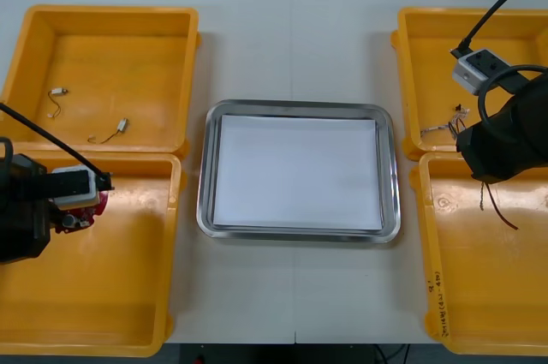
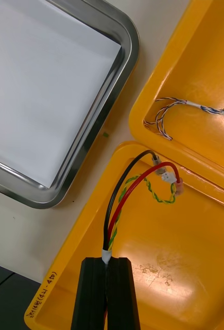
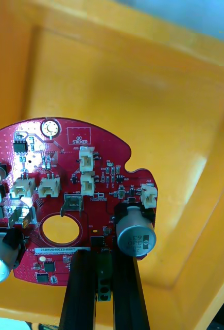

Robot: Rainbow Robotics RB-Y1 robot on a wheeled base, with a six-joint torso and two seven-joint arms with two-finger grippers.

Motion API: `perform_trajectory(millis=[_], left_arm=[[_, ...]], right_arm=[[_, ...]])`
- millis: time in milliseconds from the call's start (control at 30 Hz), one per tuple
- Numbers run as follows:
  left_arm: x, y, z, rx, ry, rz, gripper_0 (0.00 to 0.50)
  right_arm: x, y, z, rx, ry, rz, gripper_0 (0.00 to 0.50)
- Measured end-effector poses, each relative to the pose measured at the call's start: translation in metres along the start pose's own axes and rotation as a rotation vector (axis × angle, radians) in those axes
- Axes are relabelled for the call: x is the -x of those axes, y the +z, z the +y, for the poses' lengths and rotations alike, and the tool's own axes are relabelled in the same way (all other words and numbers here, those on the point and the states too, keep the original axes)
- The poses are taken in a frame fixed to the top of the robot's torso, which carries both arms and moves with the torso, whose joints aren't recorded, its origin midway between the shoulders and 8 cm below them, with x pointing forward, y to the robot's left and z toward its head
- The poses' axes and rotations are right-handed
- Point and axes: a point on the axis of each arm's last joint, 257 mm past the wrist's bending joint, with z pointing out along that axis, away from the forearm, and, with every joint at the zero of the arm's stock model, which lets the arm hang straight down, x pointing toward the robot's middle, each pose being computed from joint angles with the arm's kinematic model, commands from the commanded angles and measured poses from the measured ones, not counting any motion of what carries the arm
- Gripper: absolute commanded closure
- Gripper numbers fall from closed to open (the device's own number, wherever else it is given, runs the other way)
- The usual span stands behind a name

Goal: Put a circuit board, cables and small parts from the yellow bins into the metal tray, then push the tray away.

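Black fingers of the left gripper (image 3: 102, 255) clamp a red circuit board (image 3: 65, 170) over a yellow bin (image 3: 158, 77). The right gripper (image 2: 108, 260) pinches a cable bundle (image 2: 123, 196) beside the metal tray (image 1: 298, 109), which holds nothing yet. All loading and the push are left.

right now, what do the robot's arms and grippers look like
The left arm and right arm are bulky and black. The left gripper and right gripper have flat black rectangular fingers. A pale grey box with a black cable sits on the right wrist.
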Motion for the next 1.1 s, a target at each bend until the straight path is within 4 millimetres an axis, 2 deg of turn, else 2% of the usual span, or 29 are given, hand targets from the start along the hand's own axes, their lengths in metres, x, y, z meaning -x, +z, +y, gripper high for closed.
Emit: perform_trajectory(millis=[100, 400, 600, 1100], left_arm=[[0.017, -0.001, 0.001, -0.003, -0.016, -0.005, 0.500], [0.076, 0.005, 0.000, -0.007, -0.219, -0.045, 0.500], [0.110, 0.011, -0.002, -0.012, -0.152, -0.071, 0.500], [0.168, 0.034, 0.011, -0.003, -0.091, -0.059, 0.500]], right_arm=[[0.000, 0.000, 0.000, 0.000, 0.000, 0.000, 0.500], [0.000, 0.000, 0.001, 0.005, -0.002, 0.002, 0.500], [0.000, 0.000, 0.001, 0.005, -0.002, 0.002, 0.500], [-0.001, 0.000, 0.003, 0.010, -0.004, 0.003, 0.500]])
